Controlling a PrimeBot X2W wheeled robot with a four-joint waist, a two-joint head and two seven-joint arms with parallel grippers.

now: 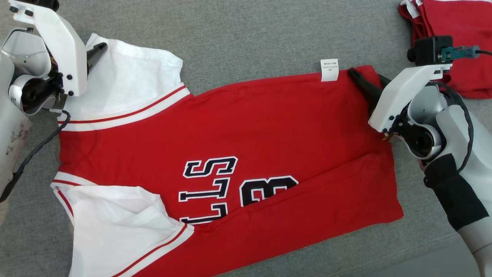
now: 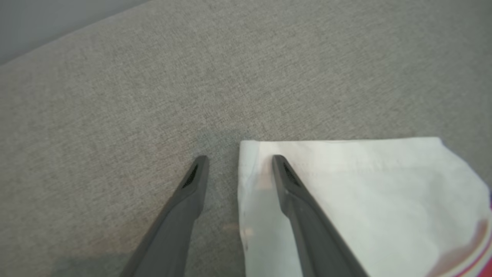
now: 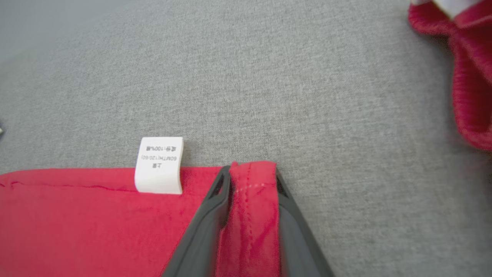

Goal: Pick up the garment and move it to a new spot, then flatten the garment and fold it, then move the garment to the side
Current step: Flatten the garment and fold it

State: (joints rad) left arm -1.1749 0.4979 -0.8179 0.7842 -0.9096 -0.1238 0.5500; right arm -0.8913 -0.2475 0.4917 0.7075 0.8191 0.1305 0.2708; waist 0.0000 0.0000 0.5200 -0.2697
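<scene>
The garment (image 1: pixel 230 127) is a red jersey with white sleeves and dark lettering, spread on a grey cloth surface (image 1: pixel 250 34). My left gripper (image 1: pixel 98 52) is at the far corner of the upper white sleeve (image 2: pixel 365 192). It is open (image 2: pixel 240 159): one finger rests on the sleeve and the other on the grey cloth beside its edge. My right gripper (image 1: pixel 365 75) is at the far right hem corner. In the right wrist view its two fingers press a raised fold of red fabric (image 3: pixel 251 215) from both sides (image 3: pixel 253 171).
A white care label (image 1: pixel 329 70) (image 3: pixel 159 165) sticks out of the side seam just left of my right gripper. Another red garment (image 1: pixel 457 46) (image 3: pixel 472 77) lies folded at the far right corner. The surface's front edge (image 1: pixel 434 246) runs near the bottom right.
</scene>
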